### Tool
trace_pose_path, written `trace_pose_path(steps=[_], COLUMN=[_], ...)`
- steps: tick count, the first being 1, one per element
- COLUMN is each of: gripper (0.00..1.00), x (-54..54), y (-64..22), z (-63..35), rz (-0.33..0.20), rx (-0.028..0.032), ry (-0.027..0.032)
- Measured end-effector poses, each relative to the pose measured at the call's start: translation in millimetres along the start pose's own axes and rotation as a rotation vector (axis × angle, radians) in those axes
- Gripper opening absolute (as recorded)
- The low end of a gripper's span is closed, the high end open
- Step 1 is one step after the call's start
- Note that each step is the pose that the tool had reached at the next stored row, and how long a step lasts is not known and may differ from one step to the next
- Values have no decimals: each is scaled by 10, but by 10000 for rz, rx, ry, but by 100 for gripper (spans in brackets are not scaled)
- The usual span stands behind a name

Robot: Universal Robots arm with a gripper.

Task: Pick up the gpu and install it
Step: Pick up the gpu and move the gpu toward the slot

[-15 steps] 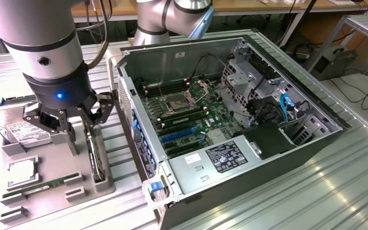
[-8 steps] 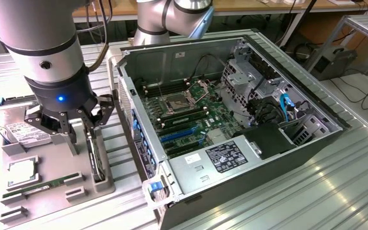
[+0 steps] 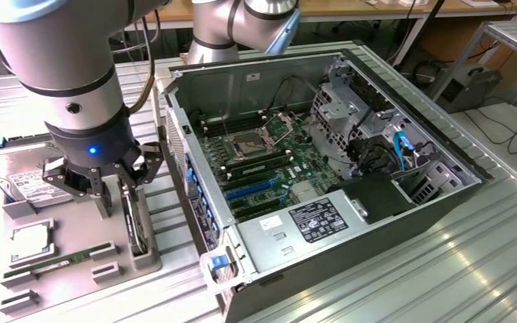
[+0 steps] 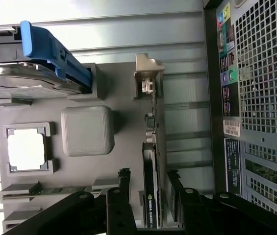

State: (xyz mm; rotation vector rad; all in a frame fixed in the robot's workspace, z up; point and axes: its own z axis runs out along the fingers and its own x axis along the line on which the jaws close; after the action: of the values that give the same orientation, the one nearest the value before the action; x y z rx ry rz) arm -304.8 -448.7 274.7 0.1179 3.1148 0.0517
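Pincer [image 4: 148, 172] straddles the gpu [image 4: 150, 198] edge, seemingly clear on both sides.

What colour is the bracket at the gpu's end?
Pale silvery metal; the gpu bracket shows best in the wrist view.

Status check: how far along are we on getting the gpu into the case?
Done: the tool straddles the gpu, a finger on each side of the card. In hand: nothing yet; the jaws look open, and the gpu stands on edge in the gray holder tray. Left: grasp, lift and install; the blue slots in the open computer case hold no card.
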Motion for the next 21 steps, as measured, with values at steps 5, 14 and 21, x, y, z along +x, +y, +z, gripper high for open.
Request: trace_pose_path(steps=[5,14,21], gripper=[42,42,42], x=[-7,-12,-10], y=[-3,-7,7], z=[88,225,258], rz=[-1,5,187], rx=[0,-3,1], ry=[-7,-45,-60])
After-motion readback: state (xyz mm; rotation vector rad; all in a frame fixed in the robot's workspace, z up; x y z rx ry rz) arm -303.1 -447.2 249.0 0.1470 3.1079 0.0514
